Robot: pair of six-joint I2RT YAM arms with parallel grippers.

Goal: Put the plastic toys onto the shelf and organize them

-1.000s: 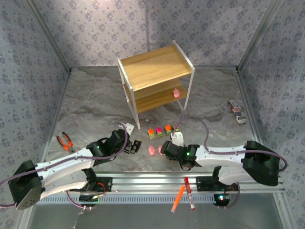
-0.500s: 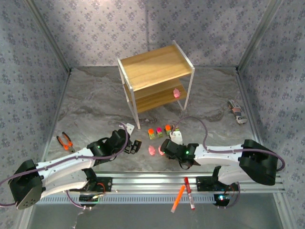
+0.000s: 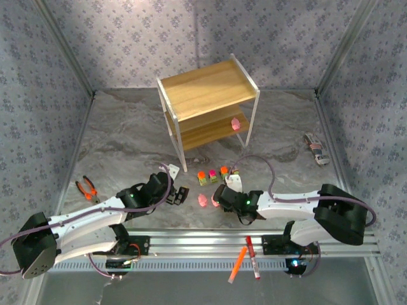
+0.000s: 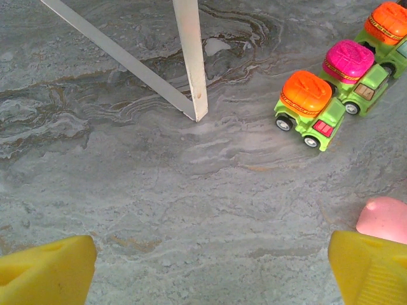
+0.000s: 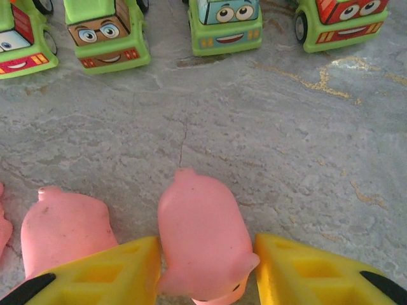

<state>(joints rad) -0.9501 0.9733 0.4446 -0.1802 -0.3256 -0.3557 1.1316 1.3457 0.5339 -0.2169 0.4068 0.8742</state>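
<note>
In the right wrist view a pink pig [image 5: 200, 238] lies on the marble table between my right gripper's [image 5: 206, 267] yellow fingers, which touch both its sides. A second pig [image 5: 63, 232] lies just left of the left finger. Several green trucks [image 5: 108, 28] stand in a row beyond them. From above, the right gripper [image 3: 218, 198] sits at the pigs [image 3: 203, 200], just in front of the truck row [image 3: 213, 174]. My left gripper [image 3: 181, 195] rests open to their left with bare table between its fingers [image 4: 48, 270]. The shelf [image 3: 206, 89] stands behind, one pig [image 3: 236, 123] on its lower board.
Orange-handled pliers [image 3: 86, 187] lie at the left. Orange and red marker pens [image 3: 238, 264] lie on the rail at the near edge. A small grey object [image 3: 316, 149] sits at the right. A white shelf leg [image 4: 191, 57] stands close ahead of the left gripper.
My right gripper has edged left to the pigs and its jaws have narrowed onto one pig. The left arm has not moved.
</note>
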